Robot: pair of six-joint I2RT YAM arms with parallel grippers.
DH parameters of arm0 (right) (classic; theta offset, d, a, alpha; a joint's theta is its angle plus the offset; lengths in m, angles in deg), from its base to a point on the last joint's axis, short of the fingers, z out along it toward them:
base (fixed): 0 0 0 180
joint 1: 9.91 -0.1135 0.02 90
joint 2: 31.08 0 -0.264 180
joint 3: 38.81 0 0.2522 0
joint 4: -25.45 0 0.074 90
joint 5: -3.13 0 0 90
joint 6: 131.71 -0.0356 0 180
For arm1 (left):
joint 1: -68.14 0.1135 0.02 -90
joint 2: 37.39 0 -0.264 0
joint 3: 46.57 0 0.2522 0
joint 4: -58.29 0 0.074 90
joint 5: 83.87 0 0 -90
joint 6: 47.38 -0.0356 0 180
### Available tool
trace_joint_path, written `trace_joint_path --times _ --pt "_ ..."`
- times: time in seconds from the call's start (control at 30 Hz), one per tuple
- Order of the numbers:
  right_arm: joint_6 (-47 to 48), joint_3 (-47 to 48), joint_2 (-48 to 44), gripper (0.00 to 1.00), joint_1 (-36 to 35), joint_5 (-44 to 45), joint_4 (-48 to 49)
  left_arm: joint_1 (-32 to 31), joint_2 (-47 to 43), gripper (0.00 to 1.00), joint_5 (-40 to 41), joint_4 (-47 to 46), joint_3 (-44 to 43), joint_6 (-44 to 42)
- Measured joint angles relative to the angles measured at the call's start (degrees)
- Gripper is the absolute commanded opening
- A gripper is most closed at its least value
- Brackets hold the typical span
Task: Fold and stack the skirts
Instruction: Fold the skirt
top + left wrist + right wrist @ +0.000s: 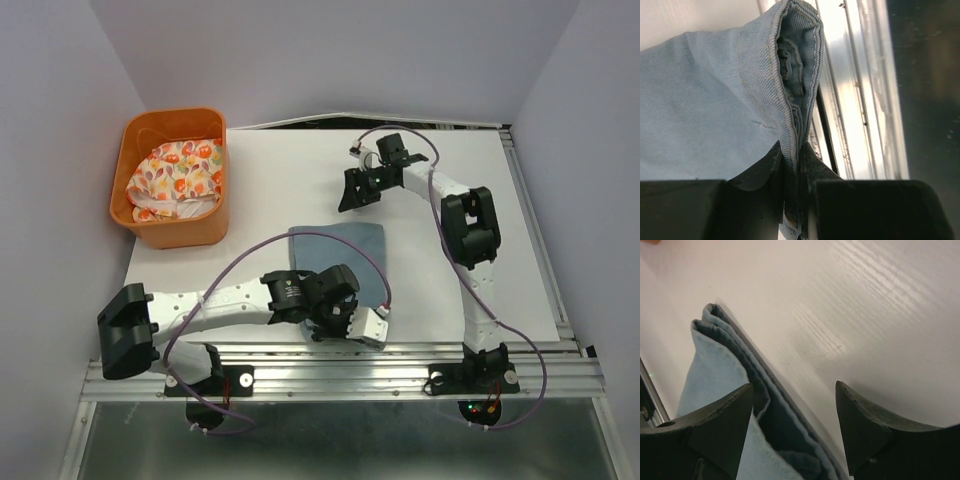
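The denim skirt (355, 238) lies folded at the centre of the top view on the tabletop (300, 180). The floral skirt (180, 170) sits bundled in the basket (180, 235) at upper left. The left hand (797, 170) is pinched tight on the denim's doubled hem at its lower edge. The right hand (792, 387) stands well open near the upper edge, holding nothing. Denim looks thick and limp but grippy (its seams bunch readily), so the stitched hems are probably the safest hold. The thinner floral cloth likely slips more.
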Motion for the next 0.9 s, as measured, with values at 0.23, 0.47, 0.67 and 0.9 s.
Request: trace_joint_path --times 0.23,0.47,0.67,0.9 --pt "5.0 -5.9 1.1 0.58 -0.3 -4.4 0.3 5.8 0.7 0.00 -9.3 9.6 -7.4 -1.7" --pt "8.3 -12.8 0.1 0.45 -1.4 -12.9 0.6 17.6 7.5 0.00 -14.3 15.6 -21.0 -5.4" --pt "9.0 -17.0 0.1 0.44 -2.9 -19.8 0.4 23.1 16.0 0.02 -15.8 19.8 -29.6 -10.2" --pt "9.3 -19.5 0.1 0.45 -3.8 -23.4 0.0 27.5 28.3 0.03 -17.5 24.9 -40.6 -15.5"
